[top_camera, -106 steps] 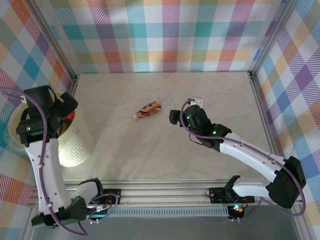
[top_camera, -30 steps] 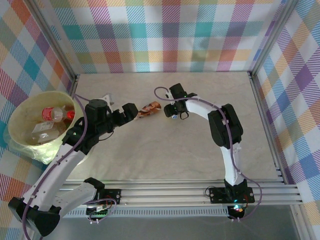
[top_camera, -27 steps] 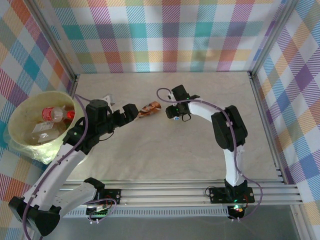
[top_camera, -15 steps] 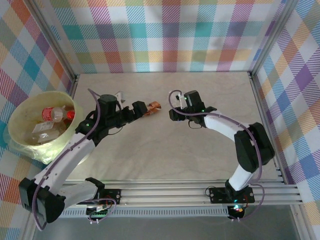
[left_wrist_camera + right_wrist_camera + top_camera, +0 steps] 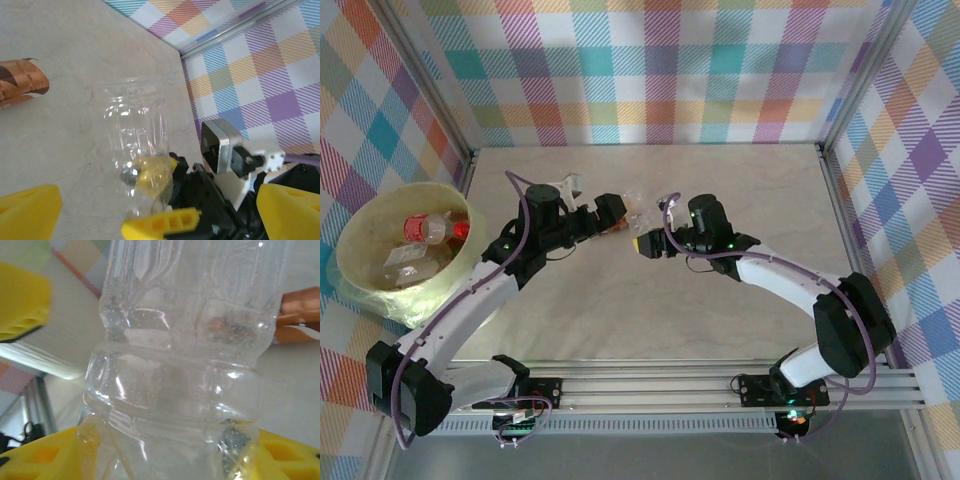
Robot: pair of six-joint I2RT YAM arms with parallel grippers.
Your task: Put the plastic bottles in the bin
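My right gripper [image 5: 645, 242] is shut on a clear, unlabelled plastic bottle [image 5: 180, 370], its yellow fingers [image 5: 40, 457] pressing the bottle's lower end from both sides. The same clear bottle [image 5: 135, 145] stands up from those fingers just ahead of my left gripper [image 5: 159, 195], which is open and holds nothing. In the top view my left gripper [image 5: 610, 212] sits just left of the right one at mid-table. A crushed brown-labelled bottle [image 5: 20, 82] lies on the table beside them. The pale yellow-green bin [image 5: 342, 262] stands at the far left with bottles inside, one red-labelled [image 5: 420, 228].
Checked walls [image 5: 650, 70] close in the back and both sides of the pale table [image 5: 650, 320]. A metal rail [image 5: 660, 385] with both arm bases runs along the near edge. The two grippers are almost touching at mid-table.
My left arm has stretched further right, its open gripper closing in on the right one. My right gripper has swung nearer and leftward, and its arm has folded out to the right.
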